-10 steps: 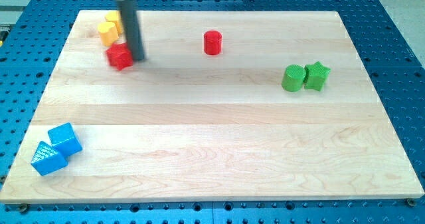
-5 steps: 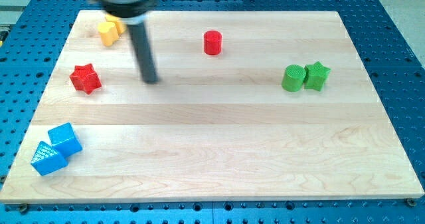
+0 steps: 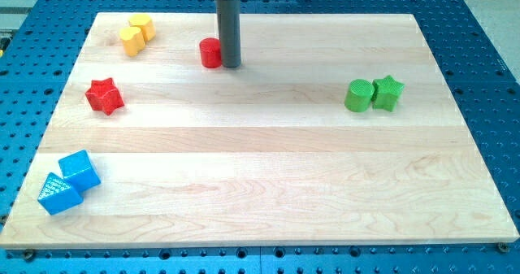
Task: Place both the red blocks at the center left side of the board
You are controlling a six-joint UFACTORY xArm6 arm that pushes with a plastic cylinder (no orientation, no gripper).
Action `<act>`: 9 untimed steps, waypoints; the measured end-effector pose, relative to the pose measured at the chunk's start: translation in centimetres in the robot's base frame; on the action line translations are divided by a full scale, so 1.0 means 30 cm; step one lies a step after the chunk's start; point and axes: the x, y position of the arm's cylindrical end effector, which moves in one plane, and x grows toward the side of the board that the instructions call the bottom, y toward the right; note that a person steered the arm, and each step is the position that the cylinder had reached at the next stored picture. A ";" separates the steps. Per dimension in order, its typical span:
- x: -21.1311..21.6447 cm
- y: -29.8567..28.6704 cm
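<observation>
Pale wooden board point(image 3: 268, 168) on blue pegboard point(image 3: 487, 54)

Pale wooden board point(image 3: 268, 184), blue perforated metal table point(image 3: 487, 54) around it, even light

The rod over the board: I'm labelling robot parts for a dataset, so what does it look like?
A straight, smooth, dark grey cylinder of even thickness, with no visible cables or markings. It widens into a paler collar at the view's top edge. My tip is blunt and flat, right beside the red cylinder, on the view's right of it.
</observation>
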 end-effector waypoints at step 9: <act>0.138 -0.599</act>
